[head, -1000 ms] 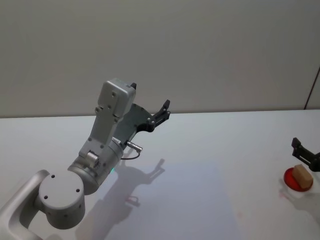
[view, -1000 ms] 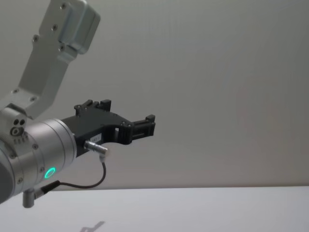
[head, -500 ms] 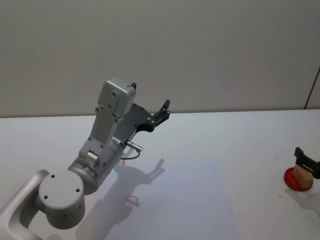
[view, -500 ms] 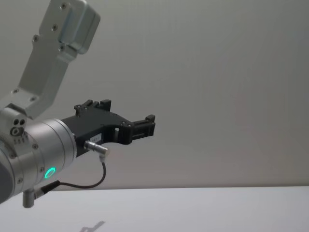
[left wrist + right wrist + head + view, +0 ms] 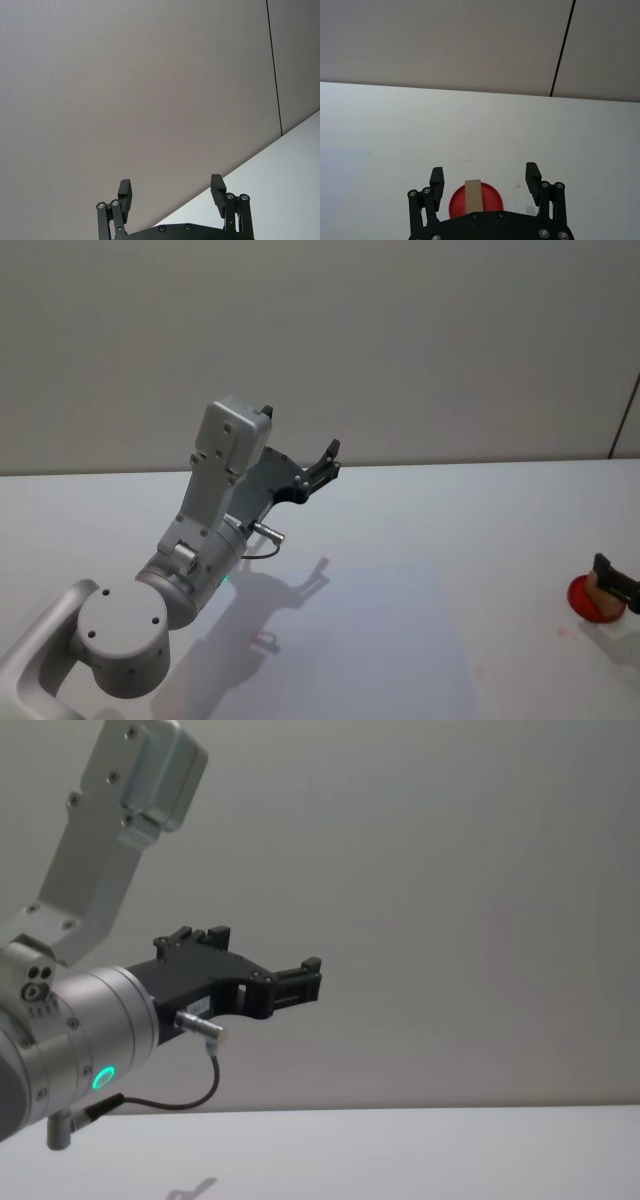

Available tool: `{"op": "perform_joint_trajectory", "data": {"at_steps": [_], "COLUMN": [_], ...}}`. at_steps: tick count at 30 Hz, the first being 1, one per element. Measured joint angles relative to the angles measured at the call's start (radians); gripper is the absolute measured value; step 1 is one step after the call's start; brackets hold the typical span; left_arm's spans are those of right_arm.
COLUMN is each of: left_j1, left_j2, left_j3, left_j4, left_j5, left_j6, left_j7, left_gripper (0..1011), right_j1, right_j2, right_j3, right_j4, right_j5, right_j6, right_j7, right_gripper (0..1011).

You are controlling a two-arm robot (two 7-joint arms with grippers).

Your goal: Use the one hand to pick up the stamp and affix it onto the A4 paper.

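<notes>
The stamp (image 5: 474, 196) stands on the white table (image 5: 380, 130) at the robot's far right. It is an upright wooden block set on a separate red round ink pad, appears rigid, light and not fragile, and is best gripped across the block's flat sides, above the pad. The right gripper (image 5: 485, 174) sits low at the stamp, jaws wide open either side of the block and holding nothing, while the left gripper (image 5: 170, 184) is parked raised at the left, jaws open and empty.
</notes>
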Motion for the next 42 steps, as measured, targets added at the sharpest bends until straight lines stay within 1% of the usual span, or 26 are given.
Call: {"op": "perform_joint_trajectory", "data": {"at_steps": [13, 28, 39, 41, 42], "left_j1": [0.000, 0.000, 0.000, 0.000, 0.000], "left_j2": [0.000, 0.000, 0.000, 0.000, 0.000], "left_j3": [0.000, 0.000, 0.000, 0.000, 0.000], "left_j4": [0.000, 0.000, 0.000, 0.000, 0.000], "left_j5": [0.000, 0.000, 0.000, 0.000, 0.000], "left_j6": [0.000, 0.000, 0.000, 0.000, 0.000], "left_j7": [0.000, 0.000, 0.000, 0.000, 0.000], "left_gripper": [1001, 1001, 1001, 1001, 1001], "right_j1": [-0.003, 0.029, 0.049, 0.050, 0.050], "right_j2": [-0.002, -0.031, -0.051, -0.053, -0.053], "right_j3": [-0.001, -0.017, -0.031, -0.033, -0.033], "right_j4": [0.013, 0.064, 0.088, 0.090, 0.090], "right_j5": [-0.016, -0.036, -0.051, -0.053, -0.054], "right_j6": [0.031, 0.046, 0.051, 0.052, 0.052], "right_j7": [0.004, 0.001, 0.016, 0.018, 0.019], "right_gripper": [1001, 1001, 1001, 988, 964]}}
